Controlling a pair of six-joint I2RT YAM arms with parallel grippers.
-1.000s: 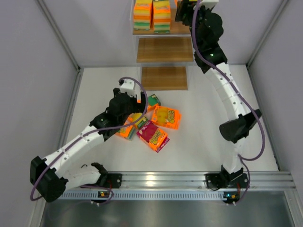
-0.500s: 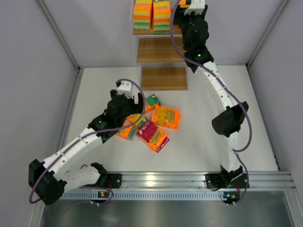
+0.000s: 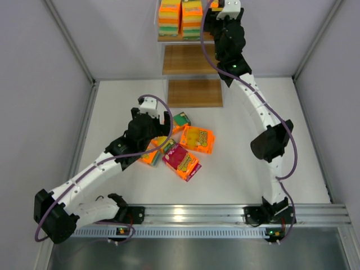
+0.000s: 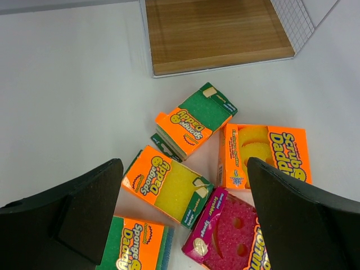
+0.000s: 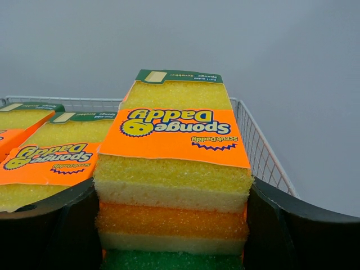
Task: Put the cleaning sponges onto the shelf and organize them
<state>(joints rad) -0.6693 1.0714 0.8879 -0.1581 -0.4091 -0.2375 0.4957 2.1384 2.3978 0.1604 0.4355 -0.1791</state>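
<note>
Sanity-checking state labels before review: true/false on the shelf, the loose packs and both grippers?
1. Left gripper is open above the loose packs. True.
2. The bottom board of the shelf holds packs. False: it is bare; the shelved packs sit on the top board.
3. Right gripper has a yellow-topped pack between its fingers. True.
4. No packs are on the table. False: several lie there.

Two stacks of orange-wrapped sponge packs (image 3: 181, 17) stand on the stepped wooden shelf's (image 3: 194, 59) top board, with the right gripper (image 3: 214, 16) just beside them. The left gripper (image 3: 166, 126) hovers over loose packs (image 3: 188, 152) on the white table (image 3: 242, 112).
</note>
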